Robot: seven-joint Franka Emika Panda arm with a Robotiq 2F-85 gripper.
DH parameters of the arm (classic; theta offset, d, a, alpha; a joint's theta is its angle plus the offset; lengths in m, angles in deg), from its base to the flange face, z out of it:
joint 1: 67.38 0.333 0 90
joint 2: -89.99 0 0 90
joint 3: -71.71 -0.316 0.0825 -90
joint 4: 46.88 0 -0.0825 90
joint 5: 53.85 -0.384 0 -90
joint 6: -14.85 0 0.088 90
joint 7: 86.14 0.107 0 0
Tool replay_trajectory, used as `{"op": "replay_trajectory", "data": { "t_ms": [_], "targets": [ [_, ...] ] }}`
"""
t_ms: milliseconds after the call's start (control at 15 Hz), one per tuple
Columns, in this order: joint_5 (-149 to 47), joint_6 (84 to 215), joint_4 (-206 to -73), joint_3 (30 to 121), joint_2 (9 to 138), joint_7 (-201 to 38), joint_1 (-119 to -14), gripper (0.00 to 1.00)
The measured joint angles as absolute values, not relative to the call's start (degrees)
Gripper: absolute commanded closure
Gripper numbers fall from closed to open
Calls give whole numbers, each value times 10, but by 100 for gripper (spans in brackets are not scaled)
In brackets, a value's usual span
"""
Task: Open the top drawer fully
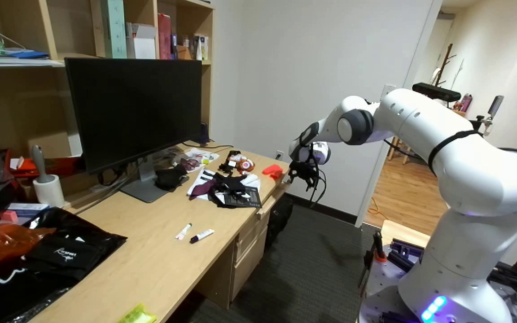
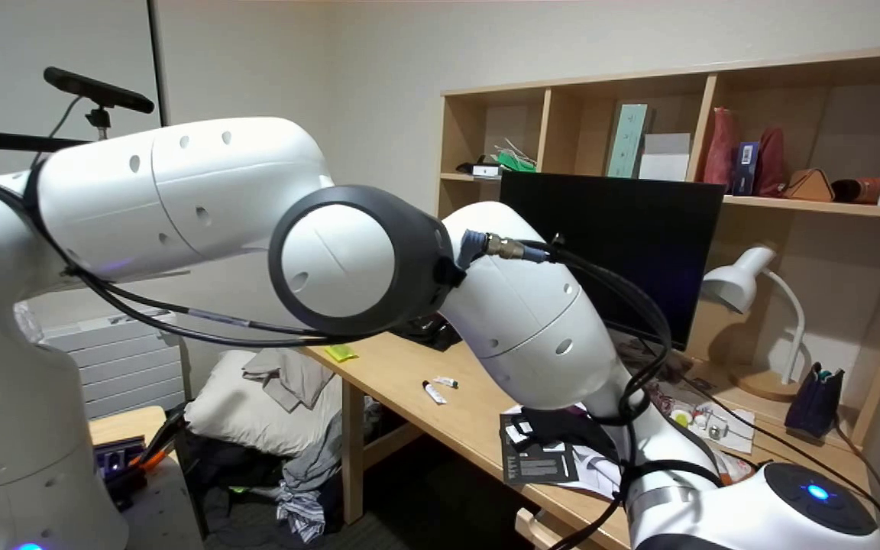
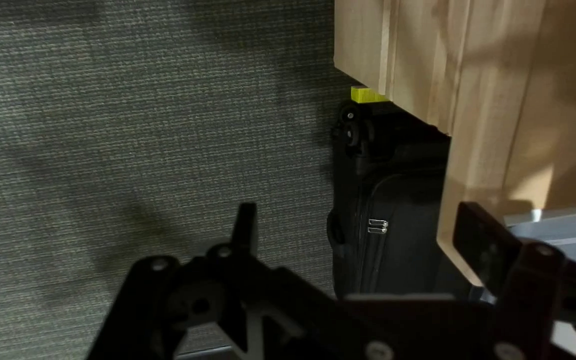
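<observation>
The top drawer (image 1: 273,200) has a pale wood front and sticks out a little past the desk edge near the wall. Its front corner shows low in an exterior view (image 2: 536,527). In the wrist view the top drawer (image 3: 485,125) shows its front strip, with part of its inside to the right. My gripper (image 3: 358,215) is open. Its right finger overlaps the end of the front and the drawer's inside; I cannot tell if they touch. Its left finger is apart, over the floor. In an exterior view the gripper (image 1: 302,174) is beside the drawer's far end.
Deeper drawer fronts (image 3: 418,55) stand below. A black suitcase (image 3: 398,215) stands beside the drawers. A red object (image 1: 273,171) lies at the desk corner near the gripper. The desk (image 1: 151,251) holds a monitor (image 1: 137,107), dark cloth items (image 1: 234,184) and two markers.
</observation>
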State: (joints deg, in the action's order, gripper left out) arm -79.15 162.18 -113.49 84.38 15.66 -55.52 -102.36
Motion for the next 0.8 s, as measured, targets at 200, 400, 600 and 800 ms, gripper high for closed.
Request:
{"op": "replay_trajectory", "data": {
  "t_ms": [200,400,600,800],
  "targets": [
    [-792,1625,-1130,841,153,-555,-1023,0],
    [-792,1629,-1125,837,149,-555,-1023,0],
    [-792,1639,-1121,832,143,-555,-1024,0],
    [-792,1663,-1122,830,139,-558,-1024,0]
  ]
}}
